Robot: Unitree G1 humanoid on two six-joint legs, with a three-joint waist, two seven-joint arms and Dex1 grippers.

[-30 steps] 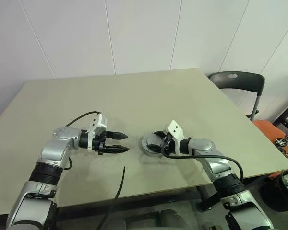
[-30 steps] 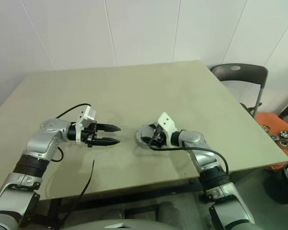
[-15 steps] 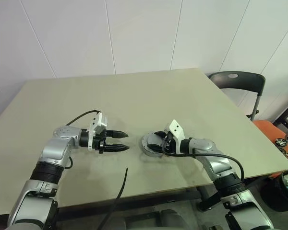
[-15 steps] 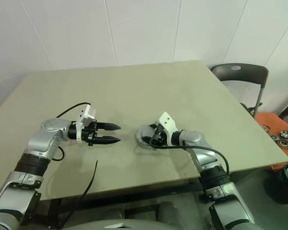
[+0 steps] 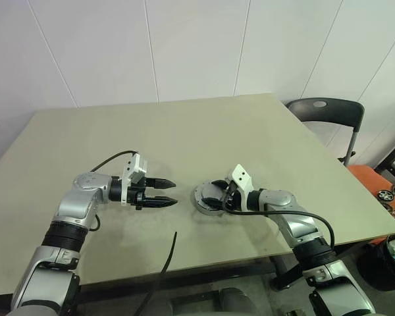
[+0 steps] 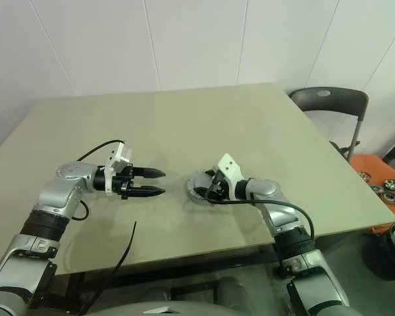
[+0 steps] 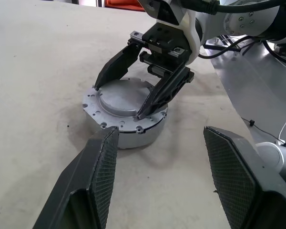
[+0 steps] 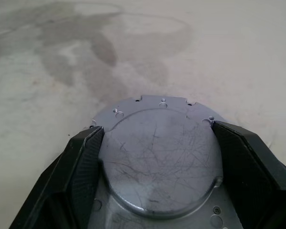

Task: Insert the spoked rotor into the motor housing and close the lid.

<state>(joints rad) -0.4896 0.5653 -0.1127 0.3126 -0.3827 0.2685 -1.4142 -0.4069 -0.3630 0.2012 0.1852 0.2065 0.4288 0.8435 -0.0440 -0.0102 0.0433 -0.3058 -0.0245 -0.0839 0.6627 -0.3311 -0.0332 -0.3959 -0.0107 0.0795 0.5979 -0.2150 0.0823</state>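
**Inspector:** Left end effector hovers off the table, fingers parted, holding nothing, pointing across at the work. To its right sits the motor housing, resting on the table, a flat grey lid on top of it.

**Assessor:** And the right end effector?

**Inspector:** Fingers spread wide, one on each side of the lid's raised disc, tips at its edge. I cannot tell whether they press on it or only bracket it.

**Assessor:** The spoked rotor?

**Inspector:** Presumably beneath the lid; I cannot confirm.

**Assessor:** Recommendation?

**Inspector:** In my judgement, seating is the step. Keep the lid level, press evenly, align its rim holes with the flange, and steady the housing from the left.
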